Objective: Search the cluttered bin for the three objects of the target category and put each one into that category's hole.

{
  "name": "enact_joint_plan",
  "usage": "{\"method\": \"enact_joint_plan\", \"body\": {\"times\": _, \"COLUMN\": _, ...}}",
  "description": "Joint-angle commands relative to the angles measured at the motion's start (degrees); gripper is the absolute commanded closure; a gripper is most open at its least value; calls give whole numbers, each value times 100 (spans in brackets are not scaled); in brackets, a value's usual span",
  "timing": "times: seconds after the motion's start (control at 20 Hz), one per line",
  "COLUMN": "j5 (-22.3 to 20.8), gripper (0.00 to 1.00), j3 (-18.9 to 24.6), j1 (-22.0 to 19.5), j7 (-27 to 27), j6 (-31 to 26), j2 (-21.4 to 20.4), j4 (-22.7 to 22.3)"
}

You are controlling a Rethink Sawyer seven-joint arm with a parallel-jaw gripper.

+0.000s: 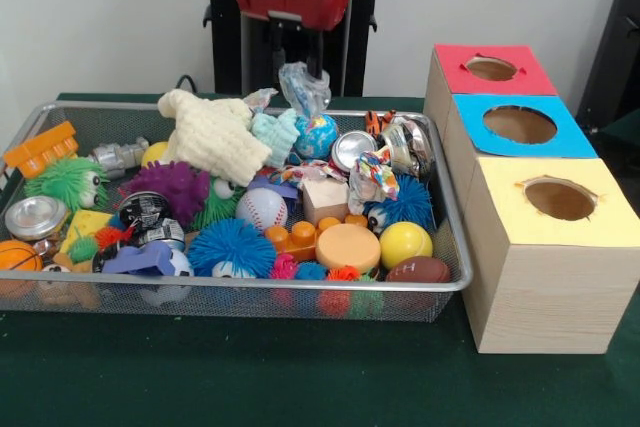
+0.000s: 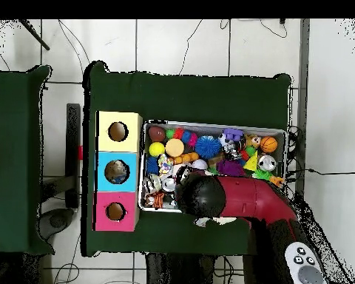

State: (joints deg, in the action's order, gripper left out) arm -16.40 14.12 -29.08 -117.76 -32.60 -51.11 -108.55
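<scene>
The cluttered bin (image 1: pixel 250 288) is a wide wire mesh tray full of toys; it also shows in the overhead view (image 2: pixel 210 124). Beside it stand three wooden boxes, each with a hole: a red-topped one (image 1: pixel 490 68), a blue-topped one (image 1: pixel 519 124) and a yellow-topped one (image 1: pixel 560 199). My gripper (image 1: pixel 296 57) hangs over the bin's far rim, holding a crinkled clear plastic wrapper (image 1: pixel 303 87). In the overhead view the arm (image 2: pixel 204 197) hides the gripper.
In the bin lie a baseball (image 1: pixel 261 209), a yellow ball (image 1: pixel 405 243), a small football (image 1: pixel 418 270), a basketball (image 1: pixel 18 257), a globe ball (image 1: pixel 318 135), a blue spiky ball (image 1: pixel 232 245), a cream knitted piece (image 1: pixel 215 132) and tin cans (image 1: pixel 352 149).
</scene>
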Motion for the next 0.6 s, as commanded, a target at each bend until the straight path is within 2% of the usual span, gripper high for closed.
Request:
{"method": "enact_joint_plan", "body": {"times": 0.05, "j5": 374, "gripper": 100, "j3": 454, "j1": 157, "j7": -59, "j6": -418, "j2": -350, "j4": -500}}
{"method": "enact_joint_plan", "body": {"times": 0.6, "j5": 937, "gripper": 100, "j3": 103, "j1": 1029, "j7": -859, "j6": -338, "j2": -455, "j4": -609}}
